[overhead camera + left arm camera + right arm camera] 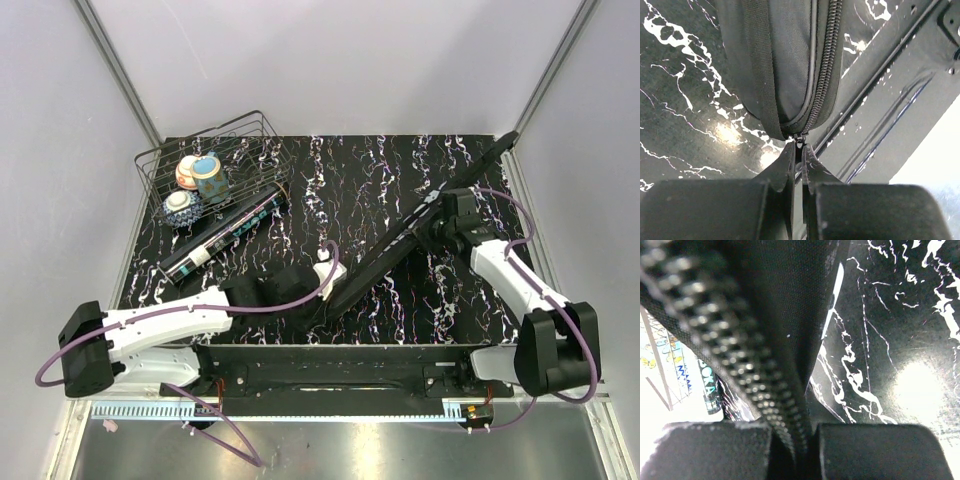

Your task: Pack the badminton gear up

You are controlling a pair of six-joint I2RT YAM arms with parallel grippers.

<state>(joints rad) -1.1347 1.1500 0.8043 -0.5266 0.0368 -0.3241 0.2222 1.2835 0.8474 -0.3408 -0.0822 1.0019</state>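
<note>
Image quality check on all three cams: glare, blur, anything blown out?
Right wrist: zipper teeth nearest the lens are blurred, glare patch on the table, lower left blown out white. Left wrist: bag sharp, two glare spots on the table, lower right corner overexposed. Top external: even light, black bag blends into the dark table.

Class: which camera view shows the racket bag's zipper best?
The left wrist view: the black toothed zipper curves in focus along the black fabric racket bag down to the left hand. The right wrist view shows blurred teeth close up; the top view, only a thin dark bag.
</note>
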